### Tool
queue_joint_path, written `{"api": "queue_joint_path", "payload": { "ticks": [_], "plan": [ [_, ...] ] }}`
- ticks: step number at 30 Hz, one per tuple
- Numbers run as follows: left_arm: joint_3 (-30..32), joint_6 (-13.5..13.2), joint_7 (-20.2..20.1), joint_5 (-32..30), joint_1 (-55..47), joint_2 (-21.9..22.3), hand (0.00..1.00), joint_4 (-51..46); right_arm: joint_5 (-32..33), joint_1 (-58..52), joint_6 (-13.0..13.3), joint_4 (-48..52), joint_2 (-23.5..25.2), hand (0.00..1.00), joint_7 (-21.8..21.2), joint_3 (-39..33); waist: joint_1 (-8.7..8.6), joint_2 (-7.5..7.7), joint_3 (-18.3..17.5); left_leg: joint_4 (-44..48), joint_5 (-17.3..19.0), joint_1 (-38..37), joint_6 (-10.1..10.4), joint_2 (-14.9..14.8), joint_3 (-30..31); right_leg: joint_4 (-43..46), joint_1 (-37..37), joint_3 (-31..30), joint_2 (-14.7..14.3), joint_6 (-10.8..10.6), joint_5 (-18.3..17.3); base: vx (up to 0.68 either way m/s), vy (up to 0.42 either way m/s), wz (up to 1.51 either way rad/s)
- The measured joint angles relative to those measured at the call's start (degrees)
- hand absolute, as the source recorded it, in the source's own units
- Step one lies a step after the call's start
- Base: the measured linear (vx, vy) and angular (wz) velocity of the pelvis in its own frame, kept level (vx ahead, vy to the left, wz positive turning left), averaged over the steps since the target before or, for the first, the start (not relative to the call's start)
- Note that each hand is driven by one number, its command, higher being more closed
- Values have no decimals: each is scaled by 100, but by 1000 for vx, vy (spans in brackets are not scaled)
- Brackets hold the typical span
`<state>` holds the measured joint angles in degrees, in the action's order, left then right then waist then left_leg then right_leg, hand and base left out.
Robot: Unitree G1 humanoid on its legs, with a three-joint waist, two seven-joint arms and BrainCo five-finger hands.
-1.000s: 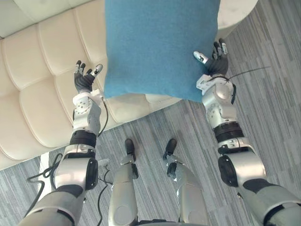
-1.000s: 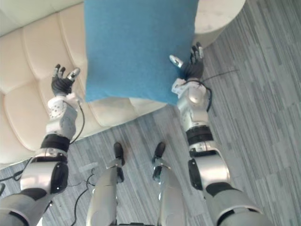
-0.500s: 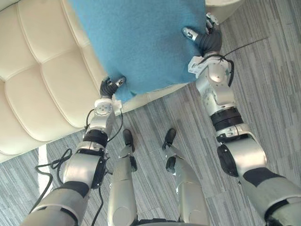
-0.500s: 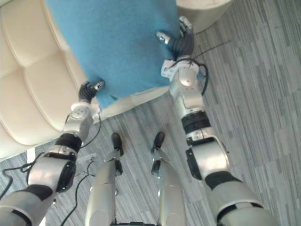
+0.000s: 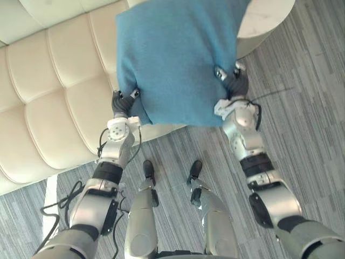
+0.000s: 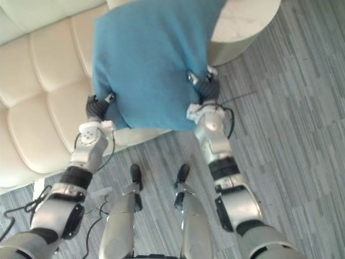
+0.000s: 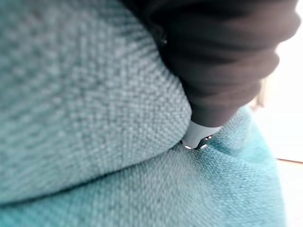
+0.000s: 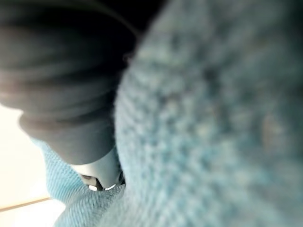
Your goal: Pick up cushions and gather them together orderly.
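A large blue cushion [image 5: 178, 59] hangs in front of me, over the front edge of the cream sofa. My left hand [image 5: 123, 102] grips its lower left corner, with the fingers curled into the cloth. My right hand [image 5: 233, 83] clamps the lower right edge, thumb on the near face. In the left wrist view the blue cushion [image 7: 94, 118] bulges against the left hand [image 7: 213, 61]. The right wrist view has the same cloth [image 8: 213, 118] pressed against the right hand [image 8: 71, 94]. The cushion hides most of both hands' fingers.
A cream tufted sofa [image 5: 48, 108] fills the left and far side. A pale round table [image 5: 267, 19] stands at the far right, partly behind the cushion. Grey striped carpet [image 5: 307, 108] lies to the right and near me.
Both hands were open a second ago, the left one apart from the cushion. It moved in to the lower left corner, and both hands have curled onto the cloth.
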<state>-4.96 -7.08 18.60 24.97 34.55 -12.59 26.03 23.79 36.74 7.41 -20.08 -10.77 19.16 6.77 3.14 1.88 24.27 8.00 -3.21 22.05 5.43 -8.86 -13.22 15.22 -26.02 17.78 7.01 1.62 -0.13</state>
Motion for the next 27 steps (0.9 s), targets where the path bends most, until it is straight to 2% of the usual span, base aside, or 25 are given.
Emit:
{"api": "queue_joint_path", "payload": {
  "ticks": [3,4,7,13,18,22,25,27],
  "plan": [
    [-63,-50,25,-2,-825,270,100,-835,-153,-991,62,829,207,100,4,-119,2,-6,-29,-186,-6,-464,13,73,90,146,369,51,36,-20,-208,45,-12,15],
    [-70,-179,25,-5,-1426,461,100,-1303,-366,-1565,185,1197,417,100,3,-130,-5,-11,-138,-321,-25,-676,45,98,137,199,523,77,46,-29,-317,48,-25,15],
    [-77,-279,22,-4,-2276,701,100,-1846,-606,-2213,241,1573,685,100,-37,-117,0,-23,-448,-494,-51,-866,77,122,157,221,639,104,47,-35,-388,58,-11,7],
    [-220,-344,-149,14,-3888,876,100,-2519,-1108,-3294,308,2186,761,100,-218,163,-17,-67,-1084,-790,-59,-1431,79,205,356,33,1280,304,63,-117,-501,91,18,19],
    [-134,-369,-298,161,-4929,879,100,-3115,-1269,-3711,363,2388,835,100,-462,472,48,-105,-1316,-785,58,-1871,10,251,487,-193,1888,373,64,-189,-526,32,37,12],
    [-53,-377,-436,257,-5301,885,100,-3181,-1269,-3928,437,2428,838,100,-616,636,52,-151,-1510,-570,195,-1924,1,269,686,-303,2227,526,66,-238,-535,13,28,25],
    [-54,-377,-527,277,-5304,886,100,-3180,-1268,-3973,513,2418,787,100,-615,634,-1,-204,-1506,170,503,-1454,10,254,1075,-178,2383,926,105,-300,-717,-60,4,68],
    [-58,-375,-535,274,-5301,888,100,-3180,-1273,-3973,523,2392,738,100,-613,592,7,-219,-1531,282,704,-1290,-162,193,1008,-181,2417,1192,171,-283,-801,-61,8,73]
  ]
}}
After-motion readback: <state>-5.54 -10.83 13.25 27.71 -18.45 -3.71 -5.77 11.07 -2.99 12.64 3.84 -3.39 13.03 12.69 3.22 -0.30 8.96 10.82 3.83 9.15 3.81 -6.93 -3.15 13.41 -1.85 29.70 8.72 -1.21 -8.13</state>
